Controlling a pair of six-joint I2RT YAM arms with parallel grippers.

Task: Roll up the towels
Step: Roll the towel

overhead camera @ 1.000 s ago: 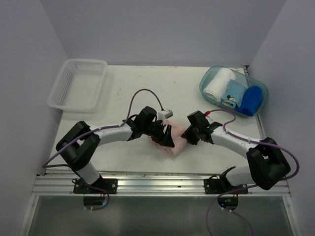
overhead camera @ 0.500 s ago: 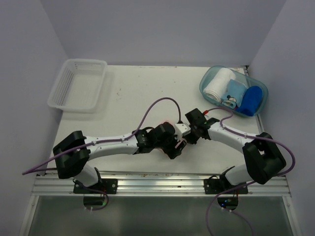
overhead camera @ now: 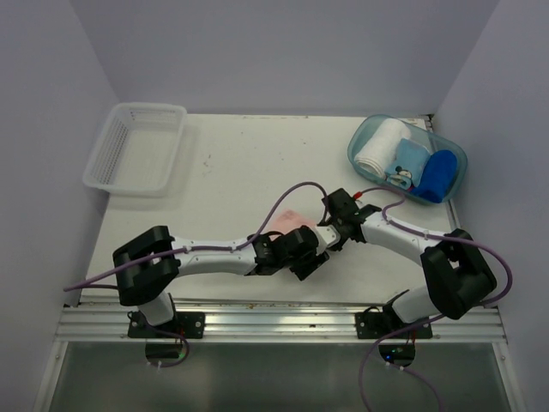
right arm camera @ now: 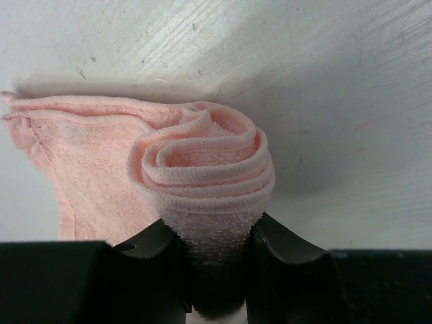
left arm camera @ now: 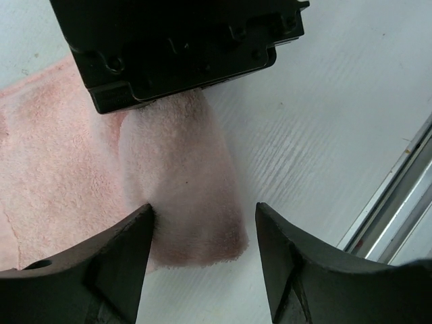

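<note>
The pale pink towel [overhead camera: 290, 221] lies near the table's front middle, partly rolled. In the right wrist view its spiral roll [right arm camera: 202, 169] is pinched at the near end by my right gripper [right arm camera: 216, 226], which is shut on it, while the flat remainder spreads to the left. My left gripper [left arm camera: 202, 209] stands open over the other end of the roll [left arm camera: 182, 182]. Its left finger [left arm camera: 115, 263] touches the cloth and its right finger [left arm camera: 297, 263] is apart from it. The royal blue towel [overhead camera: 437, 175] sits rolled in the tub at the far right.
A clear blue tub [overhead camera: 364, 130] at the far right also holds a white rolled towel [overhead camera: 377, 146] and a light blue printed cloth [overhead camera: 407, 165]. A white mesh basket [overhead camera: 137, 146] stands at the far left. The metal rail [left arm camera: 398, 202] at the table's near edge runs close to my left gripper.
My left arm has swung right and toward the near edge, and its gripper now straddles the roll's end. My right gripper has stayed in place on the pink towel.
</note>
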